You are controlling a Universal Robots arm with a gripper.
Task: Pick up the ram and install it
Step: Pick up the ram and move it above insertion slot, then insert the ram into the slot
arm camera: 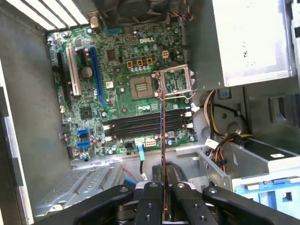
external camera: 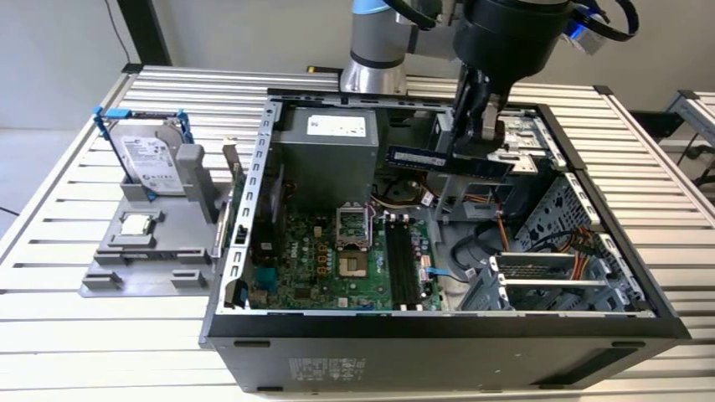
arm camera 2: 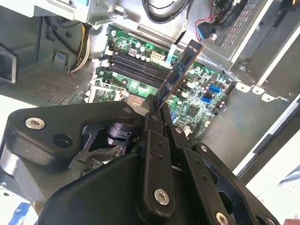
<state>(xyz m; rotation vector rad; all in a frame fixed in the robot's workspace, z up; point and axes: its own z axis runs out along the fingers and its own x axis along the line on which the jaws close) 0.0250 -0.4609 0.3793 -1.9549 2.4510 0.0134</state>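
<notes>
The ram [external camera: 419, 157] is a dark, narrow stick with a pale label. It hangs level above the open computer case [external camera: 257, 209], with my gripper [external camera: 474, 151] shut on its middle. In the second wrist view the ram [arm camera 2: 180, 70] sticks out from between the black fingers [arm camera 2: 152, 124], over the green motherboard [arm camera 2: 197, 93]. In the first wrist view the ram [arm camera: 162, 136] appears edge-on above the gripper [arm camera: 163, 180], crossing the black memory slots [arm camera: 140, 123]. Those memory slots [external camera: 403, 260] lie on the motherboard well below the stick.
A grey holder [external camera: 146, 251] on the exterior view's left carries a silver hard drive [external camera: 151, 159] and a small square processor chip [external camera: 136, 224]. Inside the case are the power supply [external camera: 330, 146], the open processor socket [external camera: 352, 226], cable bundles [external camera: 475, 247] and the drive cage [external camera: 558, 276].
</notes>
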